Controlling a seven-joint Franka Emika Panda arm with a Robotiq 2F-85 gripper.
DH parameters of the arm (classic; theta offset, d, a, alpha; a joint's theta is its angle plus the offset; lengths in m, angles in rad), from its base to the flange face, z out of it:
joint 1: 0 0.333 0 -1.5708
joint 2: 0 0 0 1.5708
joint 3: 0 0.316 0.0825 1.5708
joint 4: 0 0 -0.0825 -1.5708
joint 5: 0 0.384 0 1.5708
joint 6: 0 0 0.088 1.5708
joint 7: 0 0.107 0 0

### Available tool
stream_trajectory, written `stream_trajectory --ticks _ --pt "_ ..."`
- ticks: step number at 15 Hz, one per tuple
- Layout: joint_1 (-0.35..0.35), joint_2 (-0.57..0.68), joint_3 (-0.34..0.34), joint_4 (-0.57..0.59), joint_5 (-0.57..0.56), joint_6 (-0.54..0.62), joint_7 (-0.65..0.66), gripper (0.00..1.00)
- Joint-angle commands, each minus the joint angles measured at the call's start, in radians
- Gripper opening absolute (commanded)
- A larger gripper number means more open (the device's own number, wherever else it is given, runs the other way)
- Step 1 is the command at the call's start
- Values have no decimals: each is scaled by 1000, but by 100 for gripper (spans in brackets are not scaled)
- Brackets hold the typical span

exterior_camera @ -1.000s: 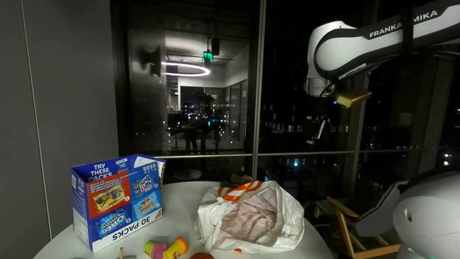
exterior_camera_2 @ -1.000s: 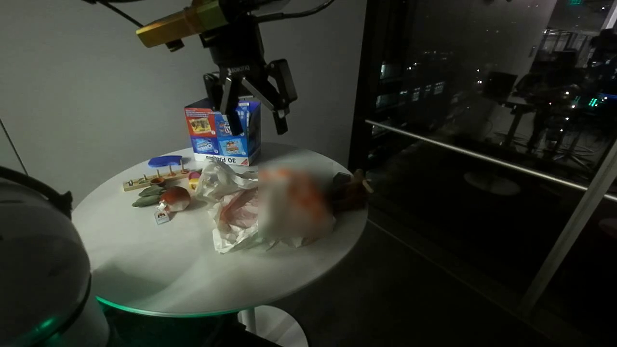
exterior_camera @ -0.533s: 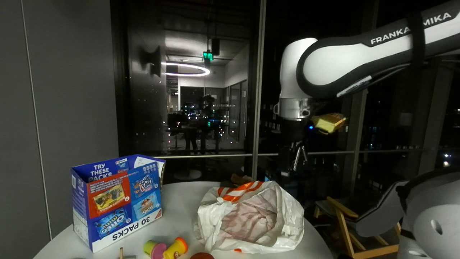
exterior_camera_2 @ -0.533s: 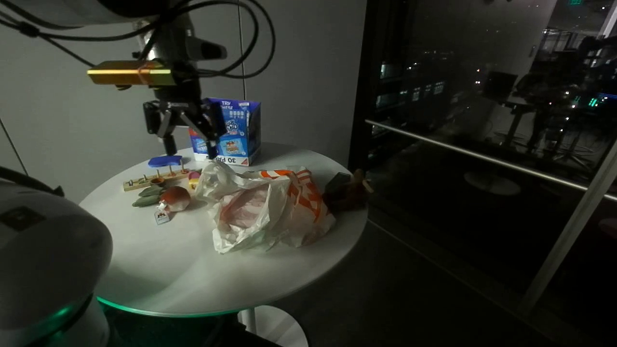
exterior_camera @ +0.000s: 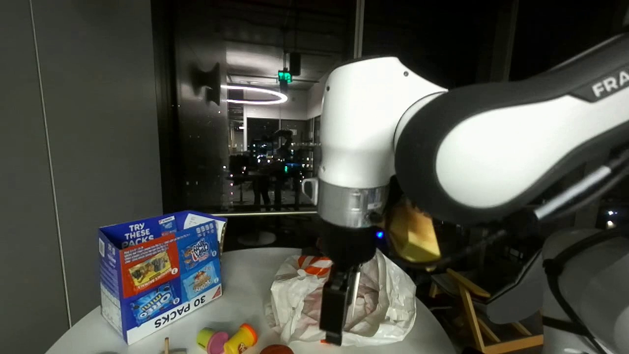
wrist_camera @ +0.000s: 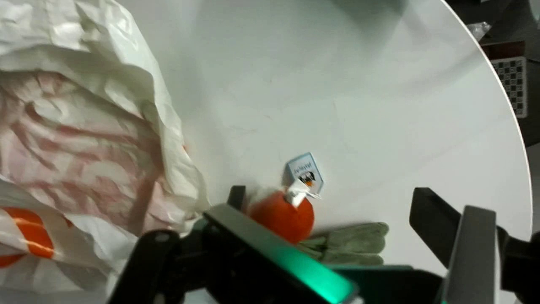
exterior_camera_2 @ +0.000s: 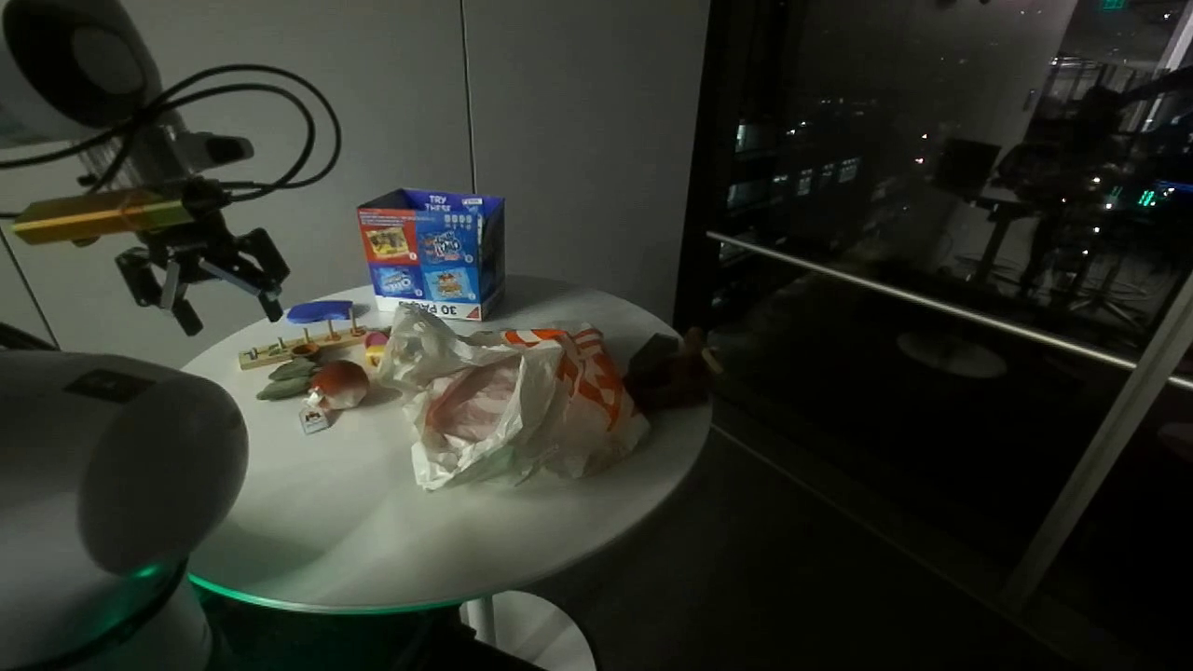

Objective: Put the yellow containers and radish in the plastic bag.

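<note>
We judge this to be the reach for a pick: our black two-fingered gripper point(exterior_camera_2: 231, 315) hangs over the round white table point(exterior_camera_2: 354, 522), its fingers spread wide with nothing between them. The round red radish point(wrist_camera: 283, 216) lies in from the table's rim, near the wrinkled whitish plastic bag point(exterior_camera_2: 533, 391), whose mouth gapes open. A small rounded yellow container point(exterior_camera: 239, 340) with an orange lid and a small rounded yellow-green container point(exterior_camera: 206, 338) with a pink lid lie together near the bag, on its side toward the blue printed cardboard carton point(exterior_camera: 164, 278); whether they touch we cannot tell. We take the radish as the likelier target, since the wrist view shows it partly hidden by one finger. The next move then calls for shifting until it sits between the fingers, lowering close to the table, closing around its body, and lifting it above the bag's edge before letting go.
</note>
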Motion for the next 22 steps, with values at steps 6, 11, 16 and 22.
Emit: stream_trajectory --ticks 6,11,16,22 --pt "-114 458 266 228 -363 338 246 100" --pt "-115 503 258 268 -481 260 324 100" --pt "-110 560 251 315 -501 212 352 100" --pt "-120 631 241 343 -652 301 385 100"
